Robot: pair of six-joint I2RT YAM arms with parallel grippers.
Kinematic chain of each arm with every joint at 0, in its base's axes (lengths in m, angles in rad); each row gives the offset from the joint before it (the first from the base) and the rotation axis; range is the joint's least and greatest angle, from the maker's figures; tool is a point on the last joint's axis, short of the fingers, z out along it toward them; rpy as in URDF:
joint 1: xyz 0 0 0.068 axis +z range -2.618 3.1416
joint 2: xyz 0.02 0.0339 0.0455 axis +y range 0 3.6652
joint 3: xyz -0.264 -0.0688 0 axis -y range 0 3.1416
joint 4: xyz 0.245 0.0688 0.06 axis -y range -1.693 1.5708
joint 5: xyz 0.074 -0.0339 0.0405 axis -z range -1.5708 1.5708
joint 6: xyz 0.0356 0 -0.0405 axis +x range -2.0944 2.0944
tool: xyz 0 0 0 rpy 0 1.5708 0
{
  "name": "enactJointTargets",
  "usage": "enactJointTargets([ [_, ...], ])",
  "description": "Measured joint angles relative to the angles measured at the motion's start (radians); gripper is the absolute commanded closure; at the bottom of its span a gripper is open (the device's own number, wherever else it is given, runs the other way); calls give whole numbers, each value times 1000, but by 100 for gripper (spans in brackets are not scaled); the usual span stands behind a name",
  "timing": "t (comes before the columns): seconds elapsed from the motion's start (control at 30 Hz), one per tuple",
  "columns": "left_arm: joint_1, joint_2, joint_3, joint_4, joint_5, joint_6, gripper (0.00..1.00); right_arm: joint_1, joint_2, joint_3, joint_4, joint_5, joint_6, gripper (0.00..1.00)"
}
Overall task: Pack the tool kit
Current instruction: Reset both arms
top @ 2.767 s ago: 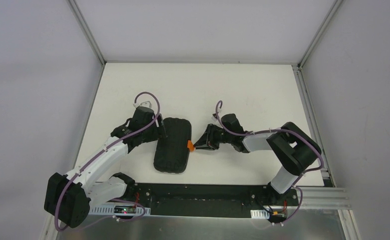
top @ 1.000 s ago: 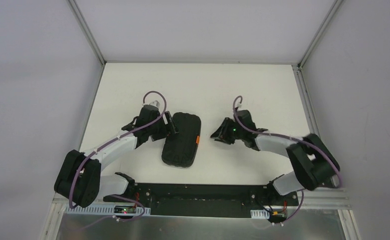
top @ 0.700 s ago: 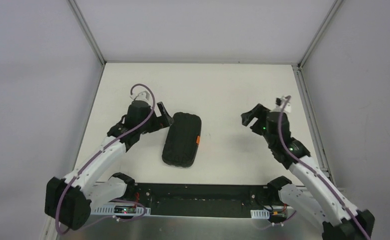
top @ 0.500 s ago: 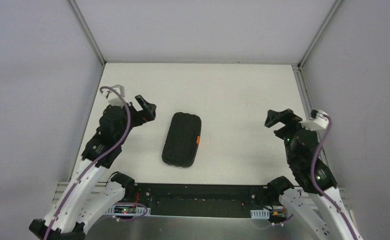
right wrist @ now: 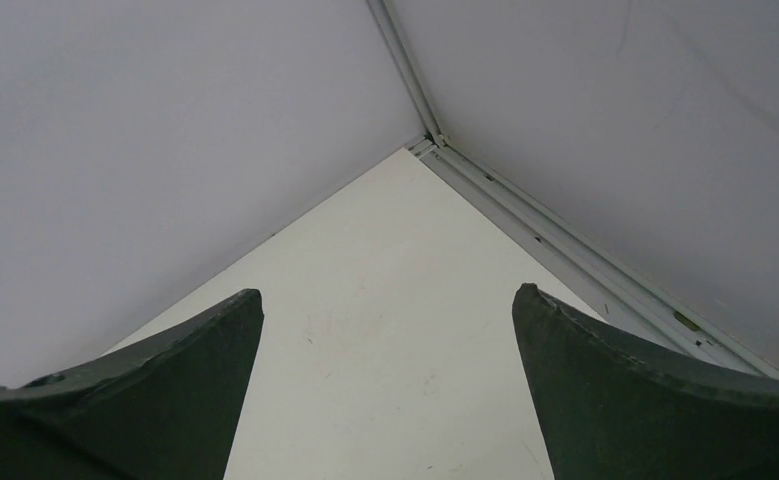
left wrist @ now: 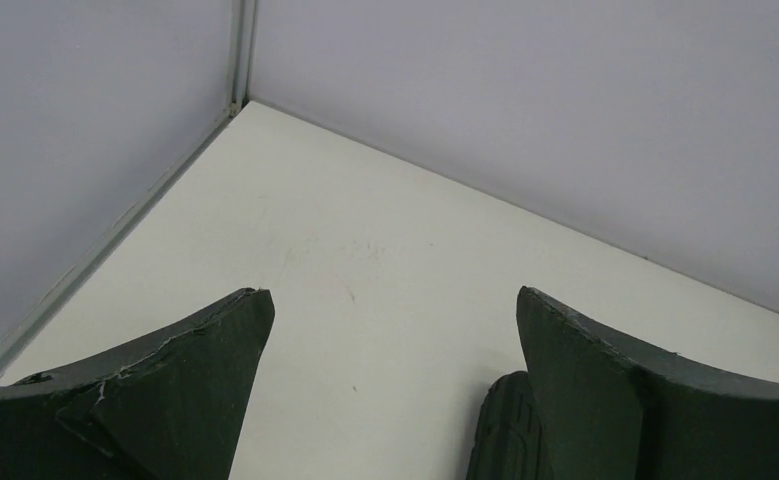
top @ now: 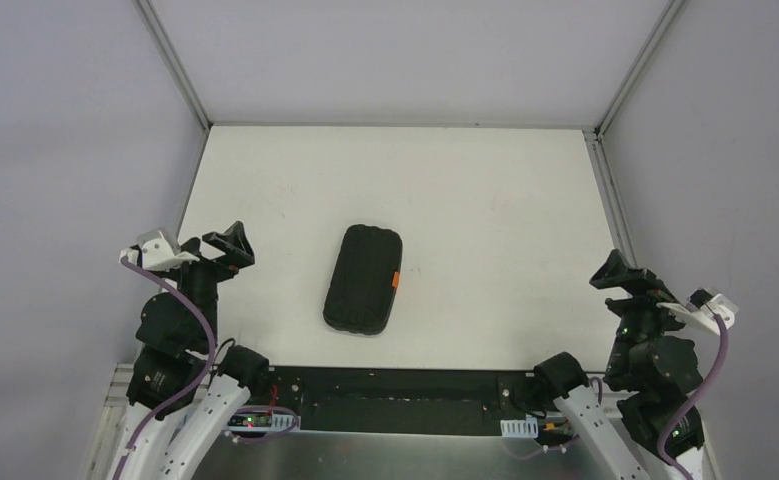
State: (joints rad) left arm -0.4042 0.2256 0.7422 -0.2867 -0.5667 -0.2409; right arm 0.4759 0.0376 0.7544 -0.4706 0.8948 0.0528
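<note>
With left pincer (top: 227, 247) and right pincer (top: 622, 279) gaping empty, the black rounded plastic case (top: 363, 279) may pop open if unlatched.

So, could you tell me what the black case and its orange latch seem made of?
The case looks like matte moulded plastic: ribbed top, rounded corners, no shine. The latch seems plastic too, flat bright orange, though too small to be sure.

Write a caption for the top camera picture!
Closed tool kit on the table, left gripper and right gripper open, both well clear of it.
</note>
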Motion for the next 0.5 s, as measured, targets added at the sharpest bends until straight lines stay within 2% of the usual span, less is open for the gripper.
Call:
enactJointTargets([
  [0.2,0,-75,-100,50,-68,39,1,0,-19,-56,14,36,-50,1],
  [0.5,8,-74,-122,87,-105,74,1,-18,-19,-76,40,43,-66,1],
])
